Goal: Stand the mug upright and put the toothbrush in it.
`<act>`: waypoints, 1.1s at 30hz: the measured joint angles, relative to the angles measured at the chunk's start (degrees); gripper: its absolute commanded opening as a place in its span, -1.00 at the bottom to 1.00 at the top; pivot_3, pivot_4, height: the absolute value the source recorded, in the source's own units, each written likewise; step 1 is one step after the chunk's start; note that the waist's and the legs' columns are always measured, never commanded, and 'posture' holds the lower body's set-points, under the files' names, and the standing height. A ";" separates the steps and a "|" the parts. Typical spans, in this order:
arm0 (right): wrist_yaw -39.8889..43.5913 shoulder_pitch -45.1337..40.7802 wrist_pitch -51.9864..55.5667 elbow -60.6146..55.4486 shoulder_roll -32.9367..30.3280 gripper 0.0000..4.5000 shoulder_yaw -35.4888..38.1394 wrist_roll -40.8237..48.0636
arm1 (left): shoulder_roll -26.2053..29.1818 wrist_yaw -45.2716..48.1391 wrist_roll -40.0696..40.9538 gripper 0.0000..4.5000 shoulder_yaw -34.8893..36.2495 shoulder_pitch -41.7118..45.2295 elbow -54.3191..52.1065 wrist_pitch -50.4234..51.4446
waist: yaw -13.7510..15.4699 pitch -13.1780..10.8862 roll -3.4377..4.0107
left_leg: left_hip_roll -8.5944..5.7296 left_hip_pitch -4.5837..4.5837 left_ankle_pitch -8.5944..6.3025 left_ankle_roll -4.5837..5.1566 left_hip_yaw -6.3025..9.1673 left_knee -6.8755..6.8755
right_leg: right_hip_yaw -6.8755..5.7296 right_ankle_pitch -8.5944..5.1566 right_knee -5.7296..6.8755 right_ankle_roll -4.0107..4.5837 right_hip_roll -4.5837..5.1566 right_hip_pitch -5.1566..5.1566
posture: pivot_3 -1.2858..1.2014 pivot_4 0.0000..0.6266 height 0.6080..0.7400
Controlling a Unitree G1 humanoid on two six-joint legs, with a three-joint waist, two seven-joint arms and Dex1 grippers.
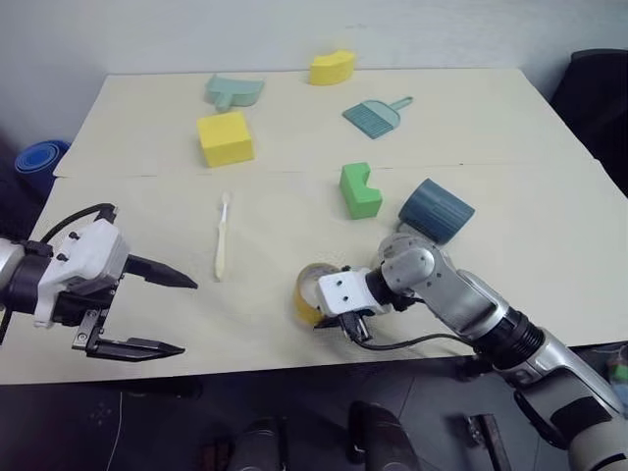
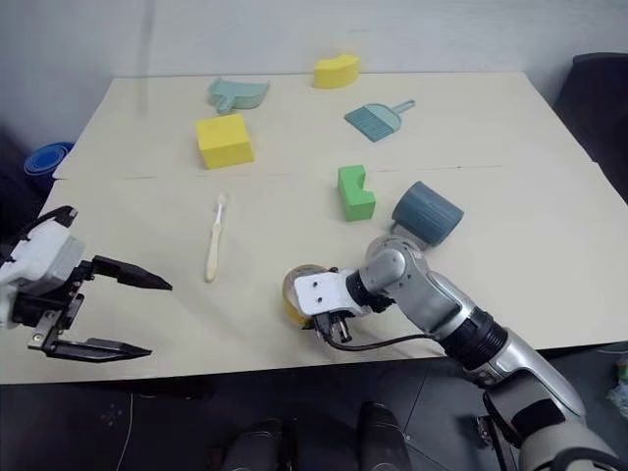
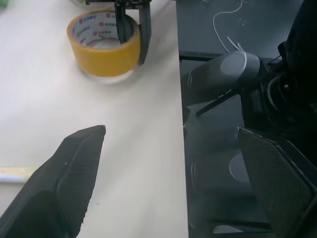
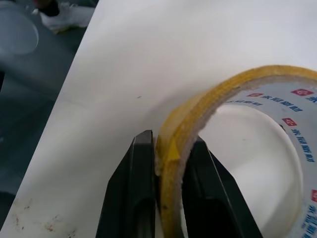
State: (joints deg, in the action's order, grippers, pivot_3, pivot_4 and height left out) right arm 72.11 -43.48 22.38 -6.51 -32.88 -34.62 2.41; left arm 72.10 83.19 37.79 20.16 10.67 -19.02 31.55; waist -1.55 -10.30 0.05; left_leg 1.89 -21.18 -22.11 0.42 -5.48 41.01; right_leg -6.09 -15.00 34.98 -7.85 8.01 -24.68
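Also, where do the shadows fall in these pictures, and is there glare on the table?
Left eye view: even light on the table, no glare; faint soft shadows beside the green block and the mug. Left wrist view: the yellow tape roll casts a soft shadow at its base. Right wrist view: bright table around the right end effector, shut on the roll's wall.

A yellow tape roll (image 3: pixel 104 45) lay flat on the pale table (image 3: pixel 133 148), near its edge. The right gripper (image 3: pixel 132 32) pinched the roll's wall, one finger inside the ring, one outside. The left gripper (image 3: pixel 173 183) stood wide open.
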 measured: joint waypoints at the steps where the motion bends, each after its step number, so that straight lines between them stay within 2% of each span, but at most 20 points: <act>1: 0.13 0.04 0.17 -0.08 0.04 -1.00 0.14 0.07 | -0.19 0.11 -0.04 1.00 -1.24 1.29 0.64 -0.50 | -0.03 0.00 0.00 | 0.00 0.00 0.00 0.00 0.00 -0.01 | 0.00 0.00 0.00 0.00 0.00 0.00 | 0.03 -0.52 1.00; 5: -0.28 0.17 0.56 -0.94 0.74 -1.00 1.05 0.24 | -1.35 0.80 -0.49 1.00 -6.02 5.92 3.13 -1.79 | -0.14 0.00 0.00 | 0.00 -0.02 0.00 0.00 -0.01 -0.03 | 0.00 0.00 0.00 0.00 -0.02 -0.06 | 0.03 -0.52 1.00; 8: -0.94 -0.53 0.01 -1.62 2.04 -1.00 3.22 1.01 | -3.98 1.22 -0.49 1.00 -10.28 12.34 5.04 -1.69 | -0.10 0.00 0.00 | -0.01 -0.01 0.00 0.00 -0.01 -0.01 | -0.01 0.00 0.03 0.00 -0.01 -0.03 | 0.03 -0.52 1.00; 12: -2.52 -5.64 2.05 -3.36 2.00 -1.00 8.10 2.48 | -9.68 1.13 -0.30 1.00 -15.90 20.83 6.39 -0.60 | 0.06 -0.01 0.01 | -0.02 -0.07 0.00 0.00 0.02 0.06 | -0.02 0.01 0.06 -0.01 0.00 -0.04 | 0.03 -0.52 1.00; 13: -2.99 -7.53 3.18 -4.61 0.36 -1.00 10.77 3.10 | -11.53 0.93 0.26 1.00 -17.09 22.99 6.35 0.35 | 0.19 -0.01 0.01 | -0.03 -0.11 0.00 0.00 0.07 0.07 | -0.03 0.01 0.06 -0.02 0.01 -0.04 | 0.03 -0.52 1.00; 14: -3.73 -9.57 5.70 -6.88 -4.84 -1.00 16.97 4.07 | -14.04 0.18 1.69 1.00 -18.49 26.20 6.30 2.48 | 0.50 -0.01 0.01 | -0.03 -0.11 0.00 0.00 0.20 0.07 | -0.13 0.01 0.07 -0.02 0.02 -0.01 | 0.03 -0.52 1.00; 17: -4.21 -8.90 9.26 -6.73 -13.60 -1.00 26.08 4.81 | -16.13 -1.19 3.77 1.00 -18.65 28.63 6.31 5.34 | 0.80 0.01 -0.03 | -0.03 -0.08 -0.01 0.02 0.16 0.00 | -0.14 0.01 -0.02 -0.02 0.01 0.02 | 0.03 -0.52 1.00; 19: -3.72 -1.22 10.23 -4.52 -23.24 -1.00 35.12 5.57 | -17.79 -2.12 5.14 1.00 -18.71 29.49 5.61 6.65 | 1.69 -0.02 -0.08 | -0.02 -0.11 -0.02 0.03 0.19 -0.06 | -0.18 0.01 -0.11 -0.02 0.01 0.06 | 0.03 -0.52 1.00; 22: -4.73 11.79 10.14 3.10 -30.32 -1.00 46.20 4.23 | -17.87 -2.61 5.46 1.00 -18.27 28.93 5.46 7.39 | 2.23 -0.03 -0.10 | -0.03 -0.08 -0.05 0.09 0.00 -0.03 | -0.10 0.02 -0.23 -0.04 0.03 0.09 | 0.03 -0.52 1.00; 26: -6.10 26.76 7.40 4.71 -30.76 -1.00 54.56 4.04 | -18.32 -2.80 5.67 1.00 -18.47 28.78 4.20 7.40 | 1.63 -0.03 -0.10 | 0.01 0.10 -0.01 0.09 -0.13 -0.01 | -0.03 0.02 -0.14 -0.04 0.02 0.15 | 0.03 -0.52 1.00; 28: -8.38 33.71 7.47 7.70 -27.46 -1.00 57.91 3.99 | -18.39 -2.51 5.50 1.00 -18.53 27.86 4.09 7.02 | 1.24 -0.02 -0.08 | 0.01 0.15 0.01 0.09 -0.27 0.04 | 0.11 0.02 -0.13 -0.04 0.02 0.16 | 0.03 -0.52 1.00; 30: -12.37 35.80 6.57 10.78 -24.08 -0.68 58.11 4.10 | -19.26 -2.38 4.71 1.00 -19.18 27.70 4.14 6.29 | 0.95 -0.01 -0.05 | 0.00 0.20 0.04 0.10 -0.37 0.06 | 0.21 0.02 -0.14 -0.04 0.02 0.16 | 0.03 -0.52 1.00; 33: -14.94 36.85 6.35 12.32 -22.48 -0.32 58.11 4.25 | -19.43 -2.36 4.39 1.00 -19.68 27.76 4.17 6.15 | 1.13 -0.02 -0.03 | 0.00 0.19 0.03 0.10 -0.34 0.05 | 0.21 0.02 -0.13 -0.04 0.02 0.15 | 0.03 -0.52 1.00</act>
State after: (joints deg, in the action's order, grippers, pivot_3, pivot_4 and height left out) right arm 57.17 -6.63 28.73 5.80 -55.36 23.48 6.66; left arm 52.66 80.83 42.18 0.49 38.43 -14.85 37.70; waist -0.42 -10.32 0.03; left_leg 1.89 -20.98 -22.07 0.52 -5.82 41.06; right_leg -5.88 -14.98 34.86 -7.88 8.03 -24.54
